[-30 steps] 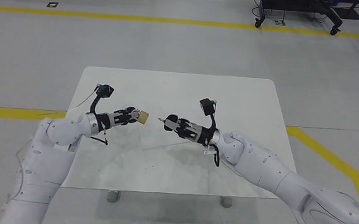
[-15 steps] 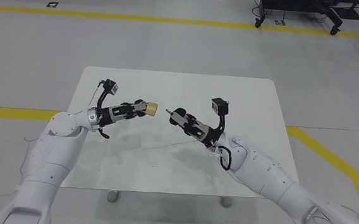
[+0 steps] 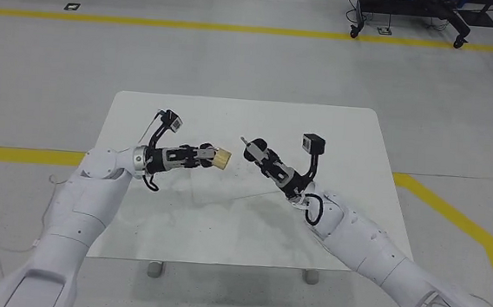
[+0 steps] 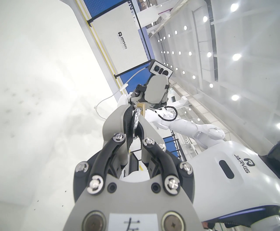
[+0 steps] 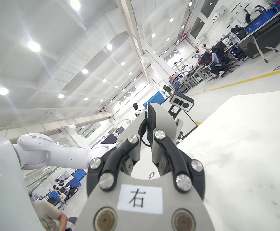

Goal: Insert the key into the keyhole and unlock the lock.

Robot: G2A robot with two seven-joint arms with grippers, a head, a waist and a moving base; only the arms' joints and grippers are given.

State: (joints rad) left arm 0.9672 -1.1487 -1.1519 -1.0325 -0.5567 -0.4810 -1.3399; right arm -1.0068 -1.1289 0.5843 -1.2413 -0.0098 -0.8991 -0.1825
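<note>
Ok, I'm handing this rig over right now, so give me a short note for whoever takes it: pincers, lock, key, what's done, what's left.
Left pincer: shut on the lock, held above the table.
Right pincer: shut on the key; its tip is close to the lock but apart from it.
Done: both things are in hand, facing each other over the table's middle.
Left: line the key up with the keyhole, insert it, turn to unlock. The keyhole itself cannot be made out.

Brassy metal lock point(image 3: 221, 158), matt table point(image 3: 339, 135)
</note>
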